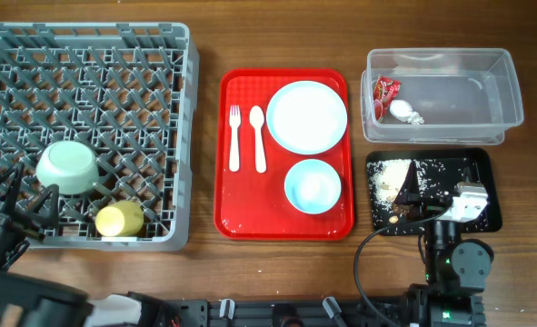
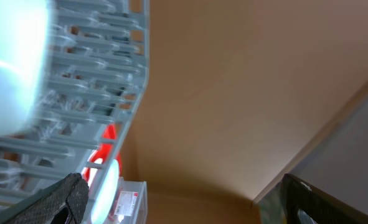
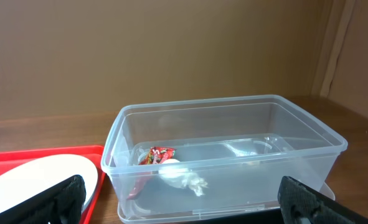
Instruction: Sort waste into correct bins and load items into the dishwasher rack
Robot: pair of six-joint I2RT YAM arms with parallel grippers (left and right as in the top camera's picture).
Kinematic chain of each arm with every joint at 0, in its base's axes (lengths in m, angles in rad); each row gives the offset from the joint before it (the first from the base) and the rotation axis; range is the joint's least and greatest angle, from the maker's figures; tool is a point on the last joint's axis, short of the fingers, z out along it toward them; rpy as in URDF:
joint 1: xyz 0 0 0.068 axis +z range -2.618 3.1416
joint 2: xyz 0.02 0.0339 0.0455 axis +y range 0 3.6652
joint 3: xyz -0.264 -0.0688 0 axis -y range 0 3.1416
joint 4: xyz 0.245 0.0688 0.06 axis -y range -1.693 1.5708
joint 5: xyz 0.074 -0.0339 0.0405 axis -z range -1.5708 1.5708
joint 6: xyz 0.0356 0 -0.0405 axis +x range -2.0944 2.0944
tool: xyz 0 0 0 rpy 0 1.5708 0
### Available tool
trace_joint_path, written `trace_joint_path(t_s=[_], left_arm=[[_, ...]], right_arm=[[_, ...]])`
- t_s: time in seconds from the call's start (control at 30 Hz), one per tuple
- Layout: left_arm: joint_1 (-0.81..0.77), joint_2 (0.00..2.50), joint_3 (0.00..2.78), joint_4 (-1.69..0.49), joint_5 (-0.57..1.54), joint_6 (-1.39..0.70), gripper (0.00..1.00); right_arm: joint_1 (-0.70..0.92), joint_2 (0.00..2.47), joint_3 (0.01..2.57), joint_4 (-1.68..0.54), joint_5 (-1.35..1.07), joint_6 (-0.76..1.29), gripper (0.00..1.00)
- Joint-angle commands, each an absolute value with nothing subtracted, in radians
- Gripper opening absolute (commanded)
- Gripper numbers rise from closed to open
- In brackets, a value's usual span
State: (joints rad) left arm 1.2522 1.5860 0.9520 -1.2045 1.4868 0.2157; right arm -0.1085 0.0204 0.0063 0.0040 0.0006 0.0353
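Waste looks sorted: red wrapper (image 1: 385, 93) and white tissue (image 1: 404, 112) lie in the clear tub (image 1: 513, 91), and food scraps (image 1: 393, 177) are spread on the black tray (image 1: 482, 173) just beside it. The right gripper (image 1: 413, 191) hovers over that tray, jaws wide apart, empty, facing the tub. The pale green bowl (image 1: 68, 166) and yellow-green cup (image 1: 119, 219) sit in the dishwasher rack (image 1: 188, 136), front rows. The left gripper (image 1: 23, 195) is at the rack's near-left corner; its wrist view is blurred, but the fingers seem spread, nothing held. Not yet loaded, on the red serving tray (image 1: 241, 200): plate (image 1: 306, 116), blue bowl (image 1: 313, 185), fork (image 1: 234, 136), spoon (image 1: 258, 136). Likely the left arm's job, since the rack is on its side.
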Motion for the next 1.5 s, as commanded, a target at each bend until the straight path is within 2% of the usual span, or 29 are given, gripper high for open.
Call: trace_joint_path(t_s=[0.0, 0.1, 0.17, 0.23, 0.33, 0.4, 0.43, 0.47, 0.53, 0.57, 0.7, 0.77, 0.83, 0.9, 0.97, 1.07, 1.23, 1.33, 1.4, 1.47], left_arm=[[1.250, 1.393, 1.029, -1.258, 1.497, 0.217, 1.00], [1.166, 1.237, 1.078, -1.238, 1.441, 0.217, 1.00], [1.023, 1.118, 1.105, -1.163, 1.344, 0.213, 1.00], [0.811, 1.021, 1.107, -1.024, 1.131, 0.064, 1.00], [0.388, 0.962, 1.107, -0.862, 0.693, -0.118, 1.00], [0.132, 0.969, 1.107, -0.799, 0.510, -0.180, 1.00], [-0.090, 1.005, 1.107, -0.750, 0.358, -0.223, 1.00], [-0.243, 1.054, 1.107, -0.725, 0.239, -0.250, 1.00], [-0.458, 1.182, 1.107, -0.684, 0.109, -0.274, 1.00], [-0.536, 1.261, 1.107, -0.643, 0.124, -0.274, 1.00], [-0.647, 1.455, 1.107, -0.488, 0.160, -0.309, 0.98], [-0.700, 1.578, 1.107, -0.412, 0.225, -0.348, 0.86], [-0.773, 1.655, 1.107, -0.387, 0.224, -0.344, 0.83], [-0.870, 1.729, 1.106, -0.357, 0.233, -0.234, 0.79], [-0.903, 1.757, 1.106, -0.346, 0.212, -0.231, 0.73], [-0.929, 1.789, 1.106, -0.344, 0.182, -0.208, 0.59], [-0.987, 1.797, 1.106, -0.358, 0.108, -0.160, 0.52], [-1.017, 1.805, 1.106, -0.374, 0.057, -0.159, 0.35], [-1.036, 1.831, 1.106, -0.396, 0.021, -0.144, 0.32], [-1.052, 1.842, 1.106, -0.404, -0.044, -0.146, 0.21]], right_arm=[[-0.112, 0.021, 0.006, 0.007, -0.001, 0.027, 1.00], [-0.112, 0.021, 0.006, 0.007, -0.002, 0.027, 1.00], [-0.112, 0.021, 0.006, 0.007, -0.001, 0.027, 1.00], [-0.112, 0.021, 0.006, 0.007, -0.001, 0.027, 1.00], [-0.112, 0.021, 0.006, 0.007, -0.001, 0.027, 1.00], [-0.112, 0.021, 0.006, 0.007, -0.001, 0.027, 1.00], [-0.112, 0.021, 0.006, 0.007, -0.001, 0.027, 1.00], [-0.112, 0.021, 0.006, 0.007, -0.001, 0.027, 1.00], [-0.112, 0.021, 0.006, 0.007, -0.001, 0.027, 1.00], [-0.112, 0.021, 0.006, 0.007, -0.001, 0.027, 1.00], [-0.112, 0.021, 0.006, 0.007, -0.001, 0.027, 1.00], [-0.112, 0.021, 0.006, 0.007, -0.001, 0.027, 1.00], [-0.112, 0.021, 0.006, 0.007, -0.001, 0.027, 1.00], [-0.112, 0.021, 0.006, 0.007, -0.001, 0.027, 1.00], [-0.112, 0.021, 0.006, 0.007, -0.001, 0.027, 1.00], [-0.112, 0.021, 0.006, 0.007, -0.001, 0.027, 1.00], [-0.112, 0.021, 0.006, 0.007, -0.001, 0.027, 1.00], [-0.112, 0.021, 0.006, 0.007, -0.001, 0.027, 1.00], [-0.112, 0.021, 0.006, 0.007, -0.001, 0.027, 1.00], [-0.112, 0.021, 0.006, 0.007, -0.001, 0.027, 1.00]])
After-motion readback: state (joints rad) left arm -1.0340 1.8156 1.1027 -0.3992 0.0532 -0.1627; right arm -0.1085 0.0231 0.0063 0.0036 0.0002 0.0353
